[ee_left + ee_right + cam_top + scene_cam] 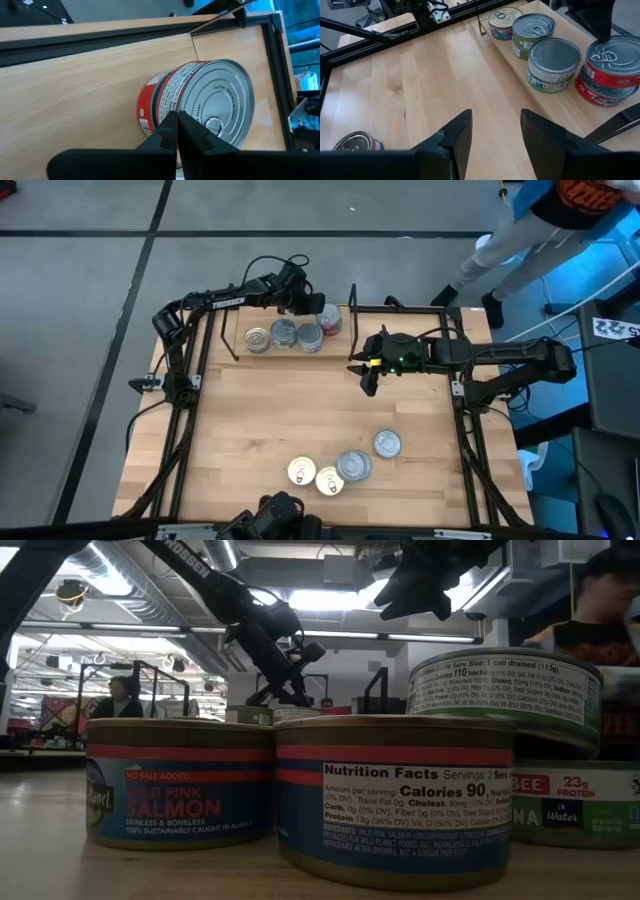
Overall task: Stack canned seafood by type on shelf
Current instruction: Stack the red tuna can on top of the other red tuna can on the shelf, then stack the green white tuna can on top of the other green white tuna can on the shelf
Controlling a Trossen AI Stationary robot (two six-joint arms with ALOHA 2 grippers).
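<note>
At upper centre of the high view, my left gripper (318,308) is closed above the red can (329,321) on the shelf (290,350). My right gripper (366,372) hangs half open, empty. 5 cans (345,465) wait lower centre on the bench (280,410); rigid, smooth, best gripped across the sides.

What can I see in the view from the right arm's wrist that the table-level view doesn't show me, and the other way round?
Only the right wrist view shows the shelf from above, with tins in a row: a gold-lidded tin, two green-labelled stacks and a red-labelled stack, plus the open right gripper with nothing in it. Only the low view shows the salmon cans close up with readable labels, and a person in the room behind. Both show the left arm reaching toward the shelf.
</note>
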